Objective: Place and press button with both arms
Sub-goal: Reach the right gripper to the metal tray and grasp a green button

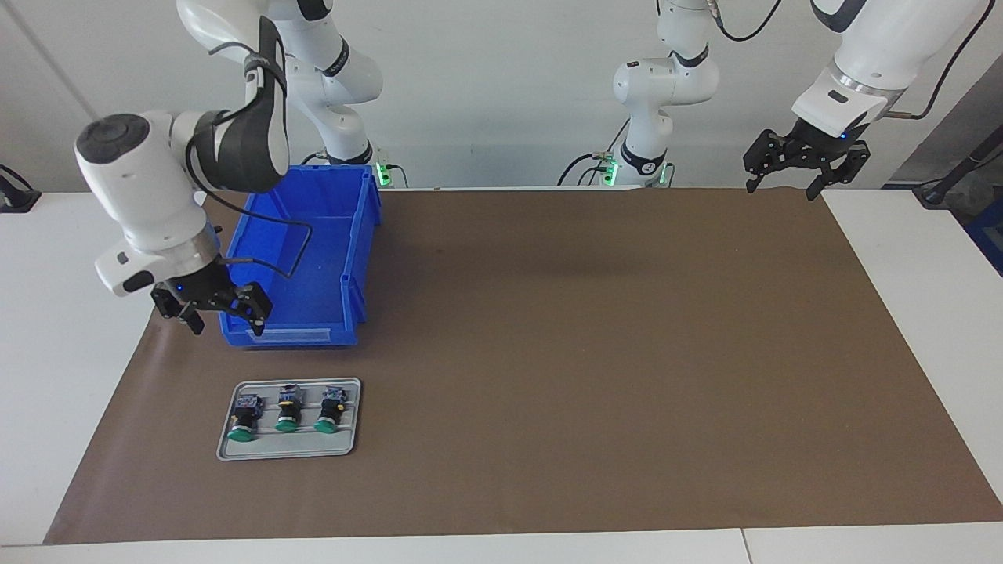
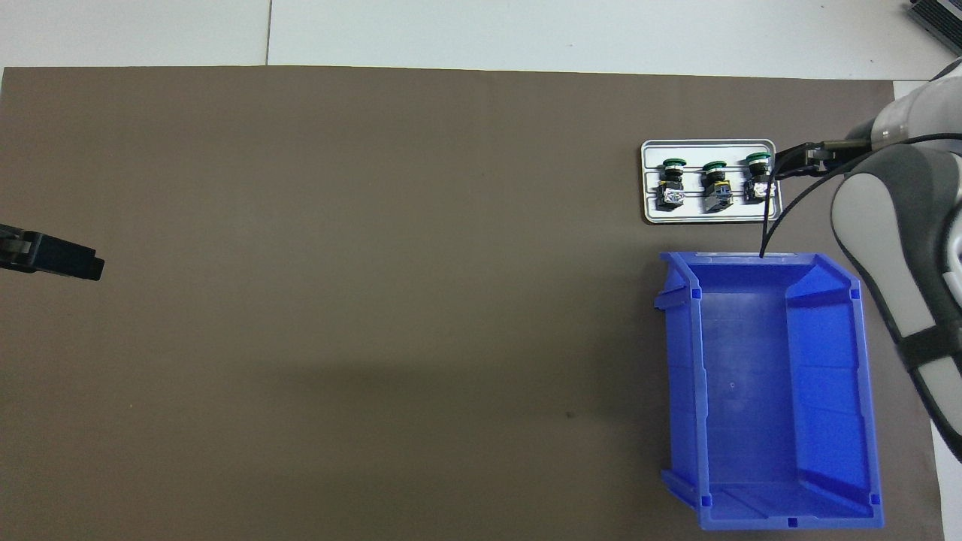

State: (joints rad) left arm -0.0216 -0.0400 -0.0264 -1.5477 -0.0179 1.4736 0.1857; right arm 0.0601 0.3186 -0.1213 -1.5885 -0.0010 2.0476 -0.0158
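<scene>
- the right gripper point(image 1: 213, 307) hangs in the air with its fingers spread and nothing between them, over the end of the grey tray toward the right arm's end of the table.
- three green-capped push-buttons lie side by side on a small grey tray point(image 1: 288, 448), which sits on the mat just farther from the robots than the bin.
- the button point(image 1: 244, 418) at the right arm's end of the row lies on its side, green cap pointing away from the robots, untouched, like the middle button point(image 1: 287, 409) and the third button point(image 1: 329, 409).
- the bin holds nothing that shows.
- the left gripper point(image 1: 790, 174) waits, released and holding nothing, over the middle of the mat's edge at the left arm's end, well apart from the tray.
</scene>
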